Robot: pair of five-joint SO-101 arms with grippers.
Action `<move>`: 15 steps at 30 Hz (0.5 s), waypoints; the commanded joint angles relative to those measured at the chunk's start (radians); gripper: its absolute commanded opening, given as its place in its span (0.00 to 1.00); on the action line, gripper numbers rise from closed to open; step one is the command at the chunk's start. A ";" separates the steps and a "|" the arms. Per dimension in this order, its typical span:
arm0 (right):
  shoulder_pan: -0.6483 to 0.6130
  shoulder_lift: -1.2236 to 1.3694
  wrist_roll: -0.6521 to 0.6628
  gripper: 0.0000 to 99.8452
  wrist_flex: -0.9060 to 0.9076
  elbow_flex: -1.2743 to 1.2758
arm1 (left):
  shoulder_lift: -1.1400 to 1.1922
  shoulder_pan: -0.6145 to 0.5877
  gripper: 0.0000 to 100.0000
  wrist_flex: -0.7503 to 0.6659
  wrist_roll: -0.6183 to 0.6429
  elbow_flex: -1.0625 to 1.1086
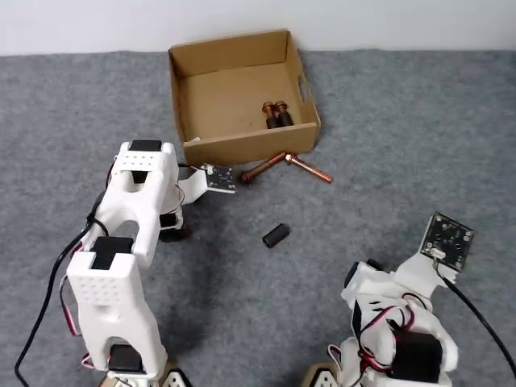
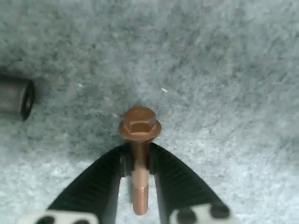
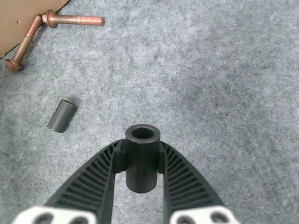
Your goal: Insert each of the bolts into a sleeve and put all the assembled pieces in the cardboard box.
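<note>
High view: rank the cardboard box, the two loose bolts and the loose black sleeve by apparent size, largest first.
1. Cardboard box.
2. Left bolt and right bolt, alike.
3. Black sleeve.

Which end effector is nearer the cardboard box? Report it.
Left. The left end effector, gripping a bolt, is a short way in front of the cardboard box; the right end effector, gripping a sleeve, is farther from the box.

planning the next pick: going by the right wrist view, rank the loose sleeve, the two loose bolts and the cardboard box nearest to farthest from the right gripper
1. The loose sleeve, on the carpet, nearest the right gripper.
2. The two bolts, in a V by the box; too close to rank against each other.
3. The cardboard box, just behind them.
</note>
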 commanded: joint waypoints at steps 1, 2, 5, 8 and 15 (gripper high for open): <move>0.004 -0.002 0.012 0.01 -0.022 -0.012 | -0.064 0.035 0.01 0.075 0.072 -0.013; 0.004 -0.002 0.012 0.01 -0.021 -0.014 | -0.094 0.043 0.01 0.094 0.087 -0.012; 0.004 -0.002 0.012 0.01 -0.015 -0.031 | -0.203 0.058 0.01 0.137 0.153 -0.008; 0.004 -0.002 0.014 0.01 -0.005 -0.048 | -0.333 0.086 0.01 0.186 0.285 -0.008; -0.111 -0.002 0.014 0.01 0.001 -0.092 | -0.624 0.167 0.01 0.245 0.736 0.005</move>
